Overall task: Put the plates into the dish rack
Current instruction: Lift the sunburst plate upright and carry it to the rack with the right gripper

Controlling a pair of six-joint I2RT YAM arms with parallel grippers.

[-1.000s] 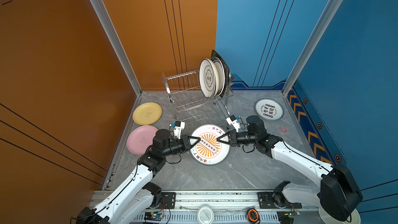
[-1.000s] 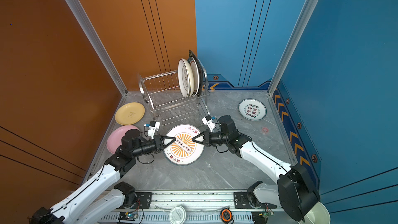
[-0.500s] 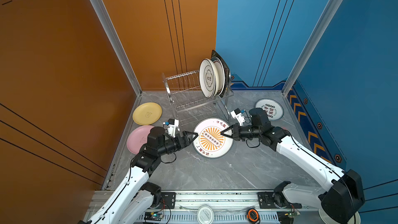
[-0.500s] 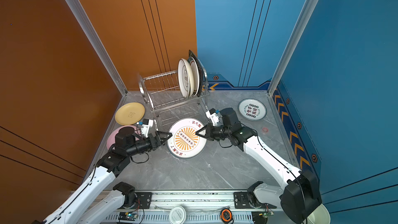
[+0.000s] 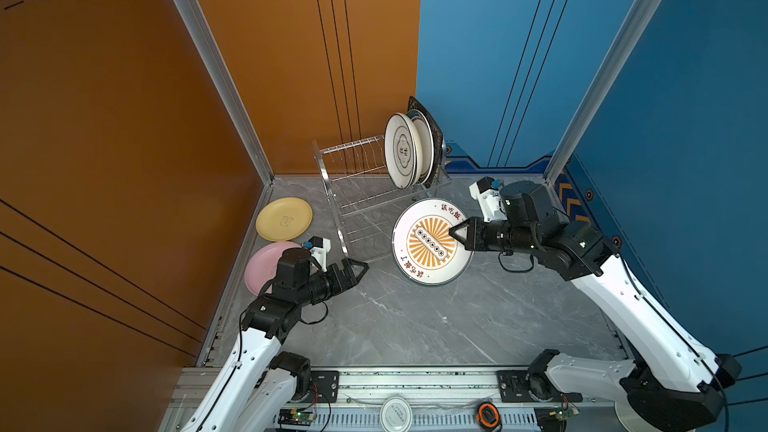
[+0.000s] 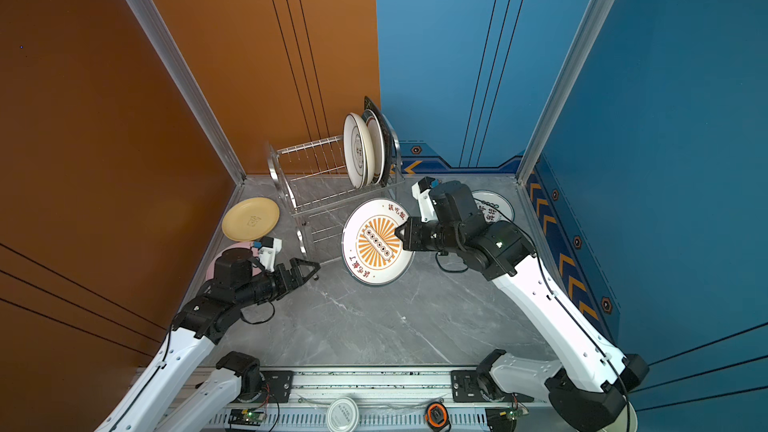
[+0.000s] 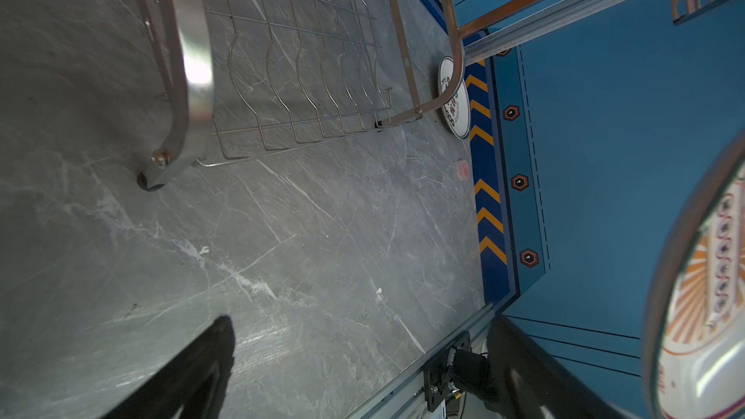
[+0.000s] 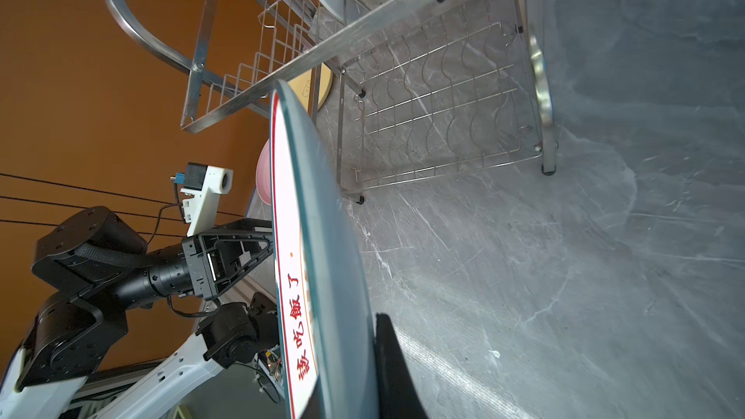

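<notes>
My right gripper [image 5: 455, 234] [image 6: 399, 234] is shut on the rim of the white orange-sunburst plate [image 5: 432, 241] [image 6: 376, 241]. It holds the plate tilted above the table, just in front of the dish rack [image 5: 365, 184] [image 6: 316, 176]. In the right wrist view the plate [image 8: 318, 255] stands edge-on against one finger [image 8: 395, 364]. My left gripper [image 5: 361, 268] [image 6: 313, 268] is open and empty, left of the plate. Four plates [image 5: 401, 151] stand in the rack's upper tier. A yellow plate [image 5: 284, 219], a pink plate [image 5: 266, 263] and a white plate with characters [image 6: 494, 209] lie flat.
The rack's wavy lower shelf [image 7: 306, 74] holds nothing. A small pink object [image 7: 462, 168] lies near the blue wall. A round white lid [image 5: 396, 411] and an orange tape measure [image 5: 487, 413] sit on the front rail. Walls close in on the left, back and right.
My left gripper opened, let go of the sunburst plate and drew back to the left. The right gripper raised the plate higher, tilted it and carried it toward the rack.
</notes>
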